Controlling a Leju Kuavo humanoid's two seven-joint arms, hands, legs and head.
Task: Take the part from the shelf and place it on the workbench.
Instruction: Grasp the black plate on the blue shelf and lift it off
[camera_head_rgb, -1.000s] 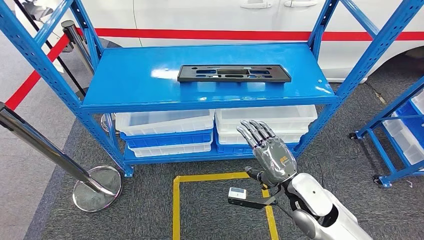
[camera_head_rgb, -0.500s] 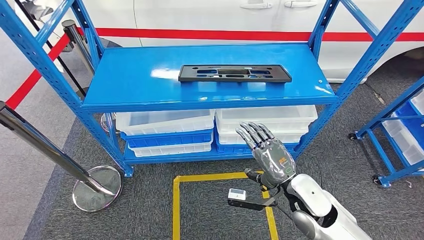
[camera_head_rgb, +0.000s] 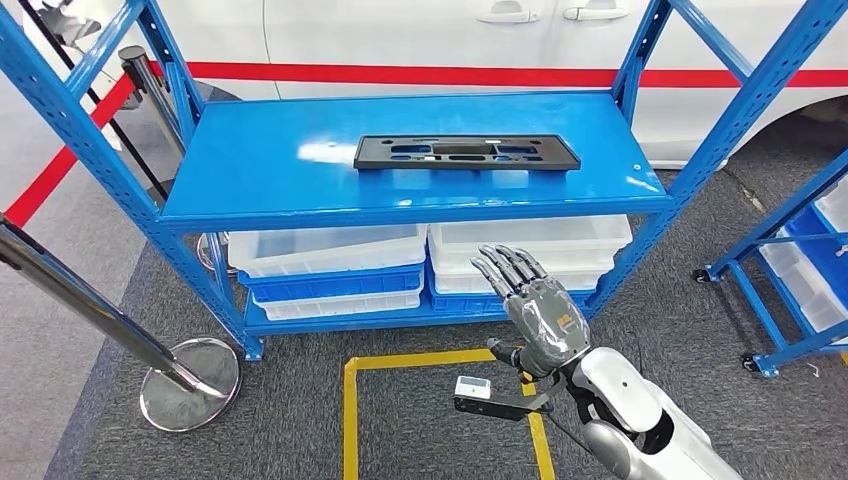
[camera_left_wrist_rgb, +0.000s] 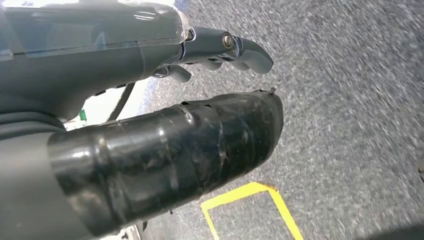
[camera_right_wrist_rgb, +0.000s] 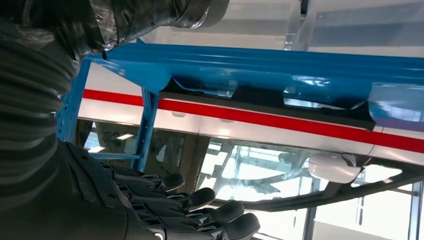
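While the head view looks down on the black part (camera_head_rgb: 466, 153) lying flat on the blue shelf (camera_head_rgb: 260, 180), the right wrist view looks across the shelf's top. White bins (camera_head_rgb: 330, 247) sit below, contents unclear. Right hand (camera_head_rgb: 533, 303) is raised before them, fingers spread, holding nothing. Left hand (camera_left_wrist_rgb: 150, 125) hangs open over grey carpet (camera_left_wrist_rgb: 350, 100).

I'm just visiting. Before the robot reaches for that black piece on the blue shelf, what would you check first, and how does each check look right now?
1. Black part lies flat on the top shelf, nothing on it: ok.
2. Right hand holds nothing, fingers apart: ok.
3. Right hand is at the part: not ok, it is lower, in front of the white bins.
4. Left hand holds nothing: ok; it hangs over the grey carpet.
5. Workbench ready for the part: cannot tell.
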